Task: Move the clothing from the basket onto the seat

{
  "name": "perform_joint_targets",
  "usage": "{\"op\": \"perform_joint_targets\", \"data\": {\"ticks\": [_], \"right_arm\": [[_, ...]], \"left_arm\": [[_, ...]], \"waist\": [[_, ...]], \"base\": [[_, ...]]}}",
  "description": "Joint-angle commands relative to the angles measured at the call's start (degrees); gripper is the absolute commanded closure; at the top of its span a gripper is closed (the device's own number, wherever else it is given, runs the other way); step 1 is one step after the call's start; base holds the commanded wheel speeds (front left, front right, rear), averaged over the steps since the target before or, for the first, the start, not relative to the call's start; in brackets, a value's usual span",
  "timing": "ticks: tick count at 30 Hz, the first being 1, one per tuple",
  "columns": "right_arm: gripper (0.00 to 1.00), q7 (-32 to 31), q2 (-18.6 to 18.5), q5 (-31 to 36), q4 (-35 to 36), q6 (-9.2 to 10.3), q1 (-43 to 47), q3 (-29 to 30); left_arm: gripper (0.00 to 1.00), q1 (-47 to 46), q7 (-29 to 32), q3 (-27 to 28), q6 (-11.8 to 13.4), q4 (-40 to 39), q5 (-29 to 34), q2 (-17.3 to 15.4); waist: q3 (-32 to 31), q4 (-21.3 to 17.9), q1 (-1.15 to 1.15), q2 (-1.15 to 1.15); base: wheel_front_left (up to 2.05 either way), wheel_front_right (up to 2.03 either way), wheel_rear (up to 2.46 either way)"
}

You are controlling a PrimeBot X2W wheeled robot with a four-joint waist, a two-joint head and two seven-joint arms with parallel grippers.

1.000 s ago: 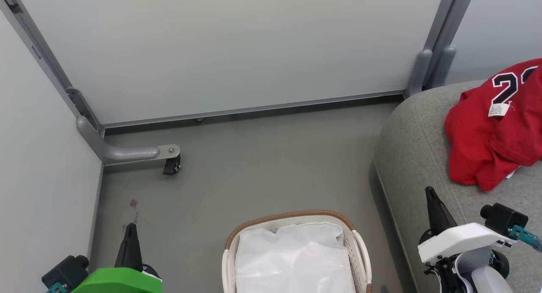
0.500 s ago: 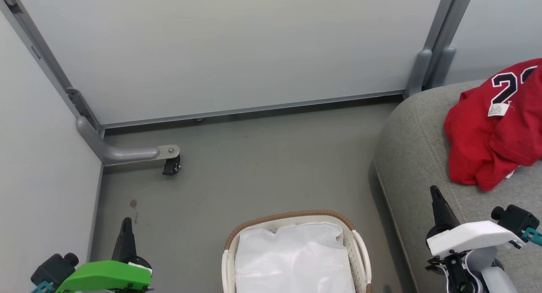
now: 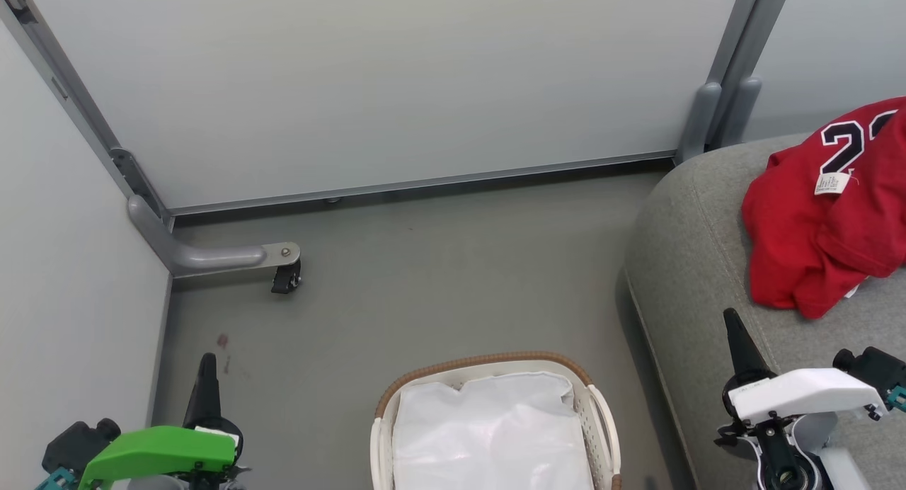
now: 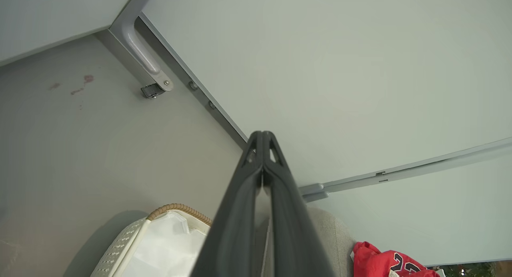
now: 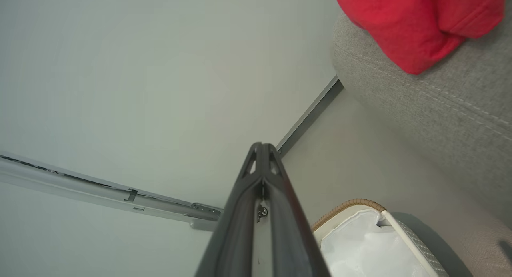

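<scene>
Grey floor (image 3: 425,277) is carrying the basket (image 3: 488,360) at btm centre, w/ a partition's caster foot (image 3: 287,277) resting on it at left & a small reddish stain (image 3: 222,340) showing nearby. The seat (image 3: 694,263) is standing on the floor at right, near the basket, & is bearing the clothing (image 3: 814,242) in a crumpled red heap.

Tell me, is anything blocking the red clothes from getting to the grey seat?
Nothing visible is. The red clothes already lie on the grey seat, and the basket holds a white liner.
</scene>
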State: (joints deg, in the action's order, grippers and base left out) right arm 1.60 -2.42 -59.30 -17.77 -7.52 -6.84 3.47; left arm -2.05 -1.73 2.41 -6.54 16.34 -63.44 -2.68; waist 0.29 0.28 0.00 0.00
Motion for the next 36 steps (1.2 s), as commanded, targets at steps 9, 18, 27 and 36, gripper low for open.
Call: {"op": "perform_joint_targets", "data": {"ticks": [9,18,27,36], "right_arm": [[1.00,-1.6,-0.4,-6.6,1.4,0.03,0.1,0.8],[1.00,-2.9,-0.5,-11.8,1.9,0.03,0.2,1.2],[1.00,-4.1,-0.5,-16.4,2.3,0.03,0.4,1.7],[1.00,-5.2,-0.5,-20.8,2.8,0.03,0.5,2.1]], "left_arm": [[1.00,-2.1,1.7,1.0,-0.5,-1.1,-5.7,-0.2],[1.00,-2.6,2.9,1.7,-0.6,-1.3,-10.3,-0.3],[1.00,-3.0,4.2,2.3,-0.6,-1.6,-14.4,-0.3],[1.00,-3.5,5.3,2.8,-0.8,-1.8,-18.2,-0.3]], "waist": [[0.0,0.0,0.00,0.00],[0.0,-0.1,0.00,0.00],[0.0,-0.1,0.00,0.00],[-0.1,-0.2,0.00,0.00]], "base": [[0.00,0.00,0.00],[0.00,0.00,0.00],[0.00,0.00,0.00],[0.00,0.00,0.00]]}}
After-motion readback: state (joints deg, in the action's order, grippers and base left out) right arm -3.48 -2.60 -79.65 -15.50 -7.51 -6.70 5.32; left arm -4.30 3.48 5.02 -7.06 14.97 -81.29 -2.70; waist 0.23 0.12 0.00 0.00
